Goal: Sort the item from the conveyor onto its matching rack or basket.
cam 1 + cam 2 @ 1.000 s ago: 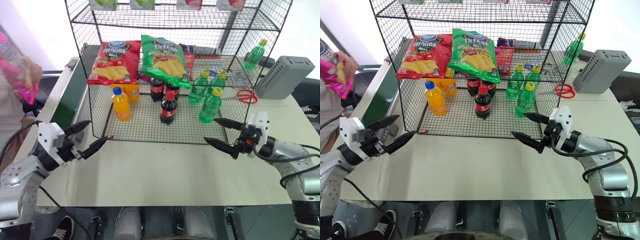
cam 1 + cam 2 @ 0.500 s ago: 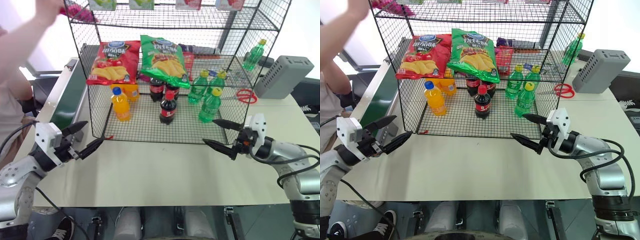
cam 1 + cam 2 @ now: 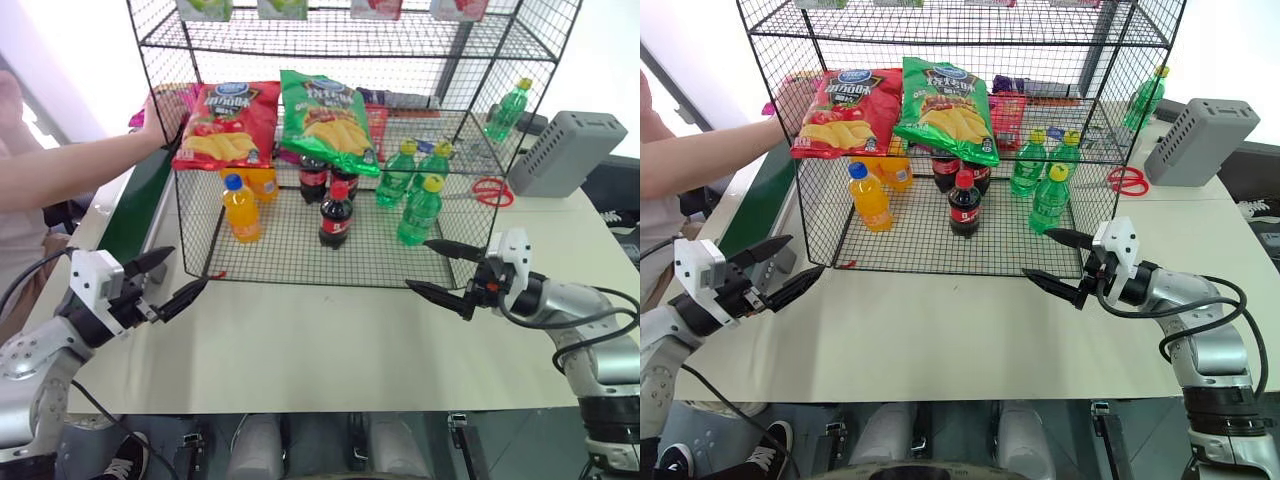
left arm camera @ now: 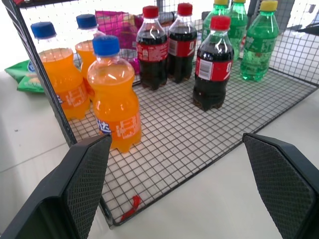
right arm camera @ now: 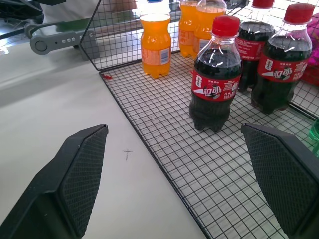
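Person's hand (image 3: 160,112) now lowers pink bag (image 3: 150,100) beside rack (image 3: 330,30) toward conveyor (image 3: 135,205); left pincer (image 3: 178,280), right pincer (image 3: 440,268) gape empty, waiting

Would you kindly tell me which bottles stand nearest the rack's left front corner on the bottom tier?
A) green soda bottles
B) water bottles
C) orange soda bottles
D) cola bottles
C: the orange soda bottles stand by the left front corner of the rack, the cola bottles in the middle and the green soda bottles to the right.
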Available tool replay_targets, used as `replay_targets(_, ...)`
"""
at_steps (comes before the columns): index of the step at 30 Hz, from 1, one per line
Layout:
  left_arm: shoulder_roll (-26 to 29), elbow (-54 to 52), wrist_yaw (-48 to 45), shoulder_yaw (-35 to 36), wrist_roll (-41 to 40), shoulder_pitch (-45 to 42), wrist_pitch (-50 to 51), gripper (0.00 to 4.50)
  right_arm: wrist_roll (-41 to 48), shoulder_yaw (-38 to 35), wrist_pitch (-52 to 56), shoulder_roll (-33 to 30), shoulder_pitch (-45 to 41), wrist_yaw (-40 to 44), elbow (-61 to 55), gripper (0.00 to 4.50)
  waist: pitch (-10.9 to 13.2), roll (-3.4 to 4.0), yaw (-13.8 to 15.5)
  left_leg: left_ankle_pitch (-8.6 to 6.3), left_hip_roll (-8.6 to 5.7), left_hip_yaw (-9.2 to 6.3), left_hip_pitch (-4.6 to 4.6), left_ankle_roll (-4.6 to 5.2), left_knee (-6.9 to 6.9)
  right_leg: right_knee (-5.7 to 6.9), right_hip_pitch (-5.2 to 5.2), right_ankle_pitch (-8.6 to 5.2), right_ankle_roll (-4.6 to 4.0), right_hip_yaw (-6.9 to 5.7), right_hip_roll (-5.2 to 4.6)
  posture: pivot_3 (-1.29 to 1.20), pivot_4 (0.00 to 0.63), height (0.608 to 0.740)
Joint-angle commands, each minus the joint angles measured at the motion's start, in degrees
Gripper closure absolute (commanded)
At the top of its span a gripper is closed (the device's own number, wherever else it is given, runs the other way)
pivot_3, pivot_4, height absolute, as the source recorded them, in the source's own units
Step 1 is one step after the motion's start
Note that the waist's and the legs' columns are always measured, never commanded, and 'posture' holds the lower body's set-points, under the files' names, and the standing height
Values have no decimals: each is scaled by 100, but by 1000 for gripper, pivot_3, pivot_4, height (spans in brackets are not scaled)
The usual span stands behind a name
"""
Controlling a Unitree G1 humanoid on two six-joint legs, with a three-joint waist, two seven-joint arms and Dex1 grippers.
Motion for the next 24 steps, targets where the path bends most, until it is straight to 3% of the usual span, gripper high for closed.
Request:
replay_targets(1,10,-83,-46,118,74,-48,-323,0,-4,-23,-102,-17,-169,22,-45,48,0,0,0,0,0,0,0,0,0,0,0,0,0,0,0,0,150,740)
replay_targets(24,79,-254,-26,281,134,351,-453,0,7,149,-134,83,-152,48,-112,48,0,0,-3,0,1,1,0,0,0,0,0,0,0,0,0,0,150,740)
